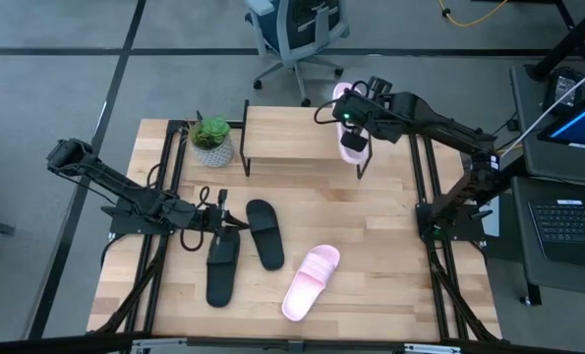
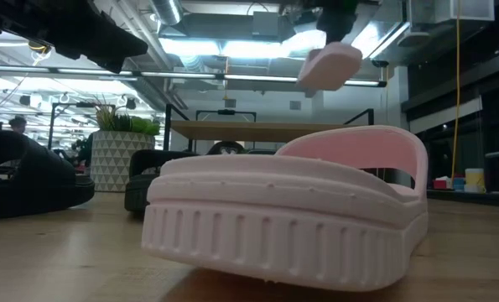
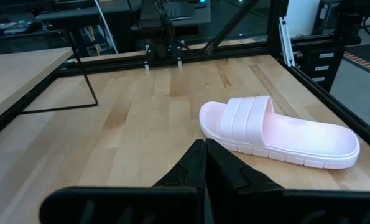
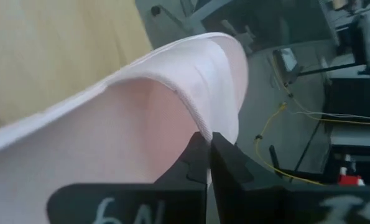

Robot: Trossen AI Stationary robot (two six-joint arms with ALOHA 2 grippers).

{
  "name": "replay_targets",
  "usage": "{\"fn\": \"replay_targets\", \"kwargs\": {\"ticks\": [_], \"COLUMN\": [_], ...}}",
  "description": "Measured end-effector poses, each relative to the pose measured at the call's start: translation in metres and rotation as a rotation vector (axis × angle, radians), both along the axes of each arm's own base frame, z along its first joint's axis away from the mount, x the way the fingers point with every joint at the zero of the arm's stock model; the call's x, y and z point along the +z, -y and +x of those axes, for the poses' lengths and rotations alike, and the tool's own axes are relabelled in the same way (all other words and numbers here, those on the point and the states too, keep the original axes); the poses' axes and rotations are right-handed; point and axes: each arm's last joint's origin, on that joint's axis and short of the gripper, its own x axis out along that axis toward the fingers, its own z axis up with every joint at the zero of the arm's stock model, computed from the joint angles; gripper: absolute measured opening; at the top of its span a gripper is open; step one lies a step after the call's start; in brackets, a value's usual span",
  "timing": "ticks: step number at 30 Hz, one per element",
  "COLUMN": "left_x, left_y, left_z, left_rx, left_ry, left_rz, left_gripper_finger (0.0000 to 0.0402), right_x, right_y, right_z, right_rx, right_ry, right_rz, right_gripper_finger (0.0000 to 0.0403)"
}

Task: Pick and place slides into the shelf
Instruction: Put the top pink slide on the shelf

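Arms reached from opposite sides of the table [image 1: 371, 211]. The right arm stretched up and inward, its gripper [image 1: 352, 126] poised over the right end of the shelf [image 1: 292, 130]; the right wrist view showed its fingers [image 4: 200, 160] pinched together on the strap edge of 1 pink slide [image 1: 351, 138], which hung tilted above the shelf board, clear of it in the low view [image 2: 329, 65]. The left arm lay low along the left side of the table, its gripper [image 1: 218, 218] at the upper end of 1 black slide [image 1: 221, 267]; in the left wrist view its 2 fingers [image 3: 194, 165] met with no gap, and they held nothing.

A 2nd black slide [image 1: 264, 233] lay just beside the 1st, angled away from it. The other pink slide [image 1: 311, 282] rested flat near the front of the table, apart from both grippers. A small potted plant [image 1: 211, 141] stood just beside the left end of the shelf. Beyond the table's far edge stood an office chair [image 1: 297, 34], and a laptop [image 1: 572, 221] sat on a desk to the right.
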Motion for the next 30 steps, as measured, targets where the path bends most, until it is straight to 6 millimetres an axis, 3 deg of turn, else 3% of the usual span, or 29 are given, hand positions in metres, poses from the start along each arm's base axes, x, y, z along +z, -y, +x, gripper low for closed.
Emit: {"fn": "replay_targets", "kwargs": {"ticks": [10,30], "left_x": [0.000,0.000], "left_y": [0.000,0.000], "left_z": [0.000,0.000], "left_rx": [0.000,0.000], "left_ry": [0.000,0.000], "left_rz": [0.000,-0.002], "left_gripper_finger": [0.0000,0.0000], "right_x": [-0.019,-0.026], "right_y": [0.007,0.018], "right_z": [0.017,0.009], "right_rx": [-0.005,-0.018], "right_ry": [-0.064,-0.097], "right_rz": [0.022,0.122], "right_gripper_finger": [0.0007,0.0007]}}
